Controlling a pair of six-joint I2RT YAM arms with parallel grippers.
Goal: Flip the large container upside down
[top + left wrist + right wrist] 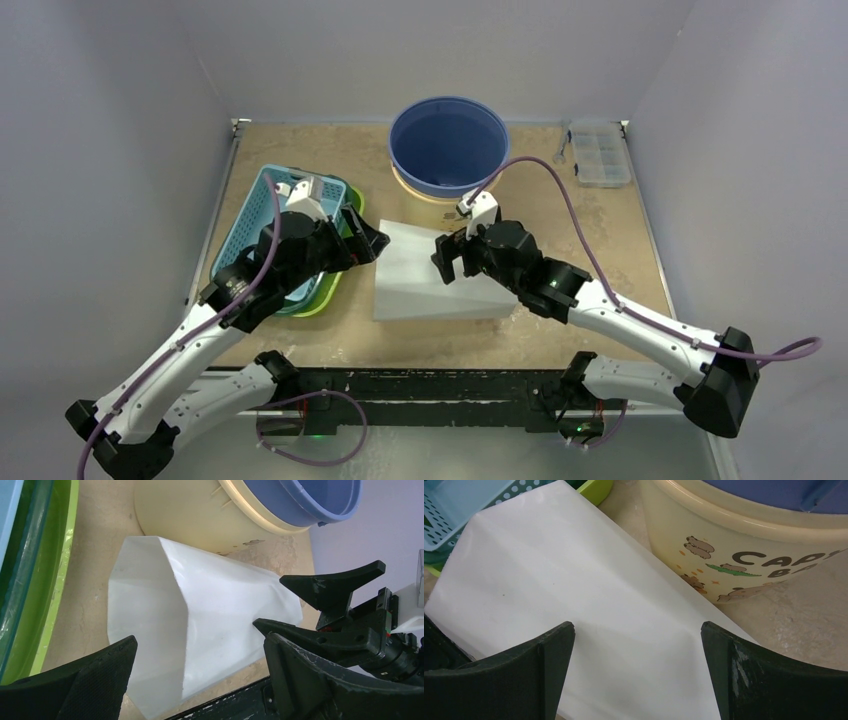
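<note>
Entry, overhead view as the clock face, arm bases at 6 o'clock.

The large container (425, 285), white, translucent and faceted, lies on its side at the centre of the counter (600, 240). It tapers, with the broader end toward 9 o'clock and the narrower end toward 3. We cannot tell which end is the mouth.

The left gripper (368, 235) sits at the container's 10 o'clock corner with its jaws spread wide, released and gripping nothing. From the left wrist camera its two fingers frame the container (200, 610) from either side. We cannot tell whether they touch it.

The right gripper (443, 257) hangs over the container's 1 o'clock part, jaws likewise spread wide and empty. Its wrist camera shows the white wall (574, 590) filling the gap between the fingers. The two grippers face each other across the container, near but apart. The right gripper (270, 601) also shows in the left wrist view.

At 12 o'clock stands a blue basin (448, 150) nested in a cream basin (420, 192) with cartoon print on its side (724, 555). The container's long side lies just beside it.

At 9 o'clock a light blue basket (250, 215) sits in a green tray (325, 295), partly under the left arm. A clear compartment box (600, 155) rests at 1 o'clock, well apart from the container.
</note>
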